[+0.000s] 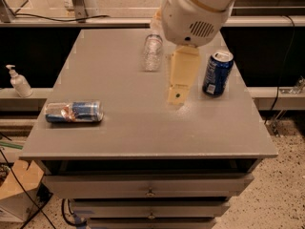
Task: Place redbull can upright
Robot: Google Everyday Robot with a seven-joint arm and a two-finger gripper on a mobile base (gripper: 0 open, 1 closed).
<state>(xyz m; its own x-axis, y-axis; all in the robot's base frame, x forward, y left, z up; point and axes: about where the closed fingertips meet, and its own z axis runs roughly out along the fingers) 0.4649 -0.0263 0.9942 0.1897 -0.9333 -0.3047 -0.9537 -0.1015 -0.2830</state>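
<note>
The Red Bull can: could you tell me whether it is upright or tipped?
Tipped: the redbull can lies lengthwise near the table's front-left edge. The pincer hangs over mid-table, apart from it.

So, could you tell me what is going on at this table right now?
A one-armed robot is meant to stand the redbull can upright. That can lies on its side near the table's front-left corner, untouched. The gripper hangs over the table's middle, well away from it. A clear bottle lies farther back; a dark-blue soda can stands at the right.
</note>
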